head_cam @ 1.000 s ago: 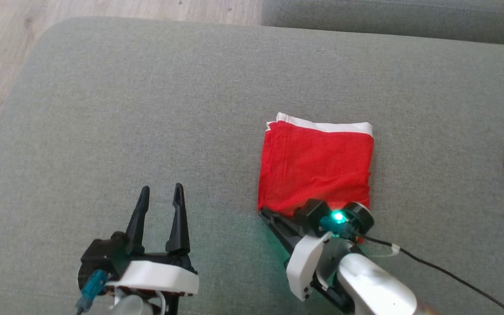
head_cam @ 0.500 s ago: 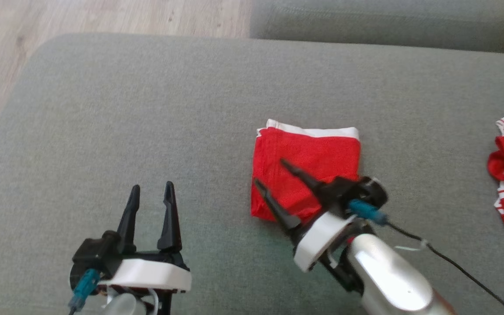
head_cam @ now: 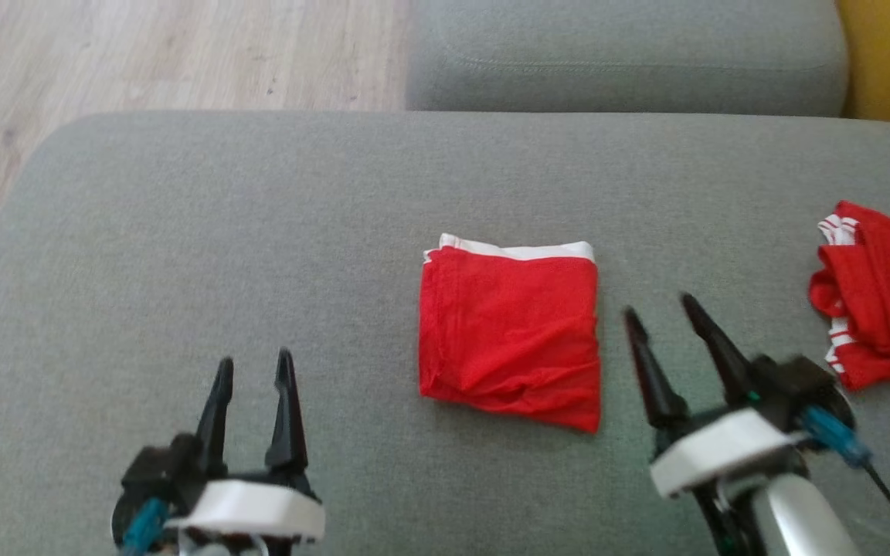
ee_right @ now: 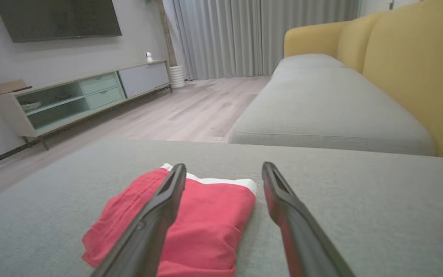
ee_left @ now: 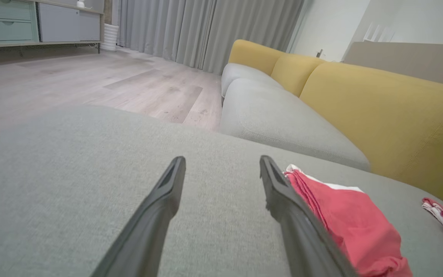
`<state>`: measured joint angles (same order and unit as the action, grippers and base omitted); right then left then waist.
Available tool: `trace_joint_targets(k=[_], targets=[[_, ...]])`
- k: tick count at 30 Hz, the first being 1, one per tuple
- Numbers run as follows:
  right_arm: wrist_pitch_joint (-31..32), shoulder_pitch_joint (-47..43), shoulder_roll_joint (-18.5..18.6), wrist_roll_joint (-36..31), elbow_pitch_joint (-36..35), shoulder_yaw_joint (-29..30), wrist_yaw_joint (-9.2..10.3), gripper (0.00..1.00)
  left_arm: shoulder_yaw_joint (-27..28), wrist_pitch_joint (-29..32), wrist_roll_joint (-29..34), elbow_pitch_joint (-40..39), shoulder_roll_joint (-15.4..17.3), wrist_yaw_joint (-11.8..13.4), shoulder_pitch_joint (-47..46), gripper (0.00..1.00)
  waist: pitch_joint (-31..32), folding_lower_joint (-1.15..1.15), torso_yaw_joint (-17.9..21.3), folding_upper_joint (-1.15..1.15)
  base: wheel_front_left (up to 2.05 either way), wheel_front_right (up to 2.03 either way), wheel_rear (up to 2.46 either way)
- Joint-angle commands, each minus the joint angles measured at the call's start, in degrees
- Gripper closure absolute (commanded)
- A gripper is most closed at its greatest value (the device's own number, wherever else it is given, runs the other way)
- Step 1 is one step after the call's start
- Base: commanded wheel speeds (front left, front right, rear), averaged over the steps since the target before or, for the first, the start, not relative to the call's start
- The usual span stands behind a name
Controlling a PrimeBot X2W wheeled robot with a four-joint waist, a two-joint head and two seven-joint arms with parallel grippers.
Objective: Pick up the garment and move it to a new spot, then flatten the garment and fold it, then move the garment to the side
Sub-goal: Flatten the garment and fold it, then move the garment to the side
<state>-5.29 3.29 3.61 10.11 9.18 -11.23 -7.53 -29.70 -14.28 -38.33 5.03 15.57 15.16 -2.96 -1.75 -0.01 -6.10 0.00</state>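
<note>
Two hands are in play, and both stand with fingers apart and nothing between them. Your left hand (head_cam: 254,357) sits near the front edge of the grey cushion (head_cam: 259,216), well apart from the work. Your right hand (head_cam: 658,304) hovers just beside the right edge of the garment (head_cam: 508,332).

That garment lies folded into a rough square around the middle of the cushion, white band toward the back edge. The fold looks done, so I judge the move to the side is what remains.

Watch these risks:
- The front right corner of the fold is puffed and creased. If you pinch only the top layer there, the stack may peel open as you lift.
- If you drag it across the woven cushion, the lower layers could lag and skew the square.
- A second red garment (head_cam: 878,316) lies crumpled by the right edge. If you carry toward that side, the two could overlap, or you might grab the wrong one.
</note>
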Motion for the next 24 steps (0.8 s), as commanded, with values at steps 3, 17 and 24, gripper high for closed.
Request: trace_joint_targets(k=[3, 17, 24], targets=[[-0.6, -1.4, -0.7, 0.4, -3.1, 1.4, 0.04, 0.0, 2.6, -0.7, 0.3, -1.1, 0.4, 0.1, -0.1, 0.0, 0.8, 0.01, 0.9, 0.0, 0.0, 0.0, 0.0], [-0.9, -6.8, -0.7, -0.6, -3.3, 5.9, 0.04, 0.0, 2.3, -0.7, 2.5, 1.0, 0.5, -0.8, 3.2, 0.0, 1.7, 0.01, 1.7, 0.0, 0.0, 0.0, 0.0], [-0.9, -6.7, -0.7, -0.5, -2.5, 6.1, 0.04, 0.0, 1.8, -0.7, 2.7, 1.8, 0.7, -1.1, 2.7, 0.0, 1.8, 0.01, 1.5, 0.0, 0.0, 0.0, 0.0]])
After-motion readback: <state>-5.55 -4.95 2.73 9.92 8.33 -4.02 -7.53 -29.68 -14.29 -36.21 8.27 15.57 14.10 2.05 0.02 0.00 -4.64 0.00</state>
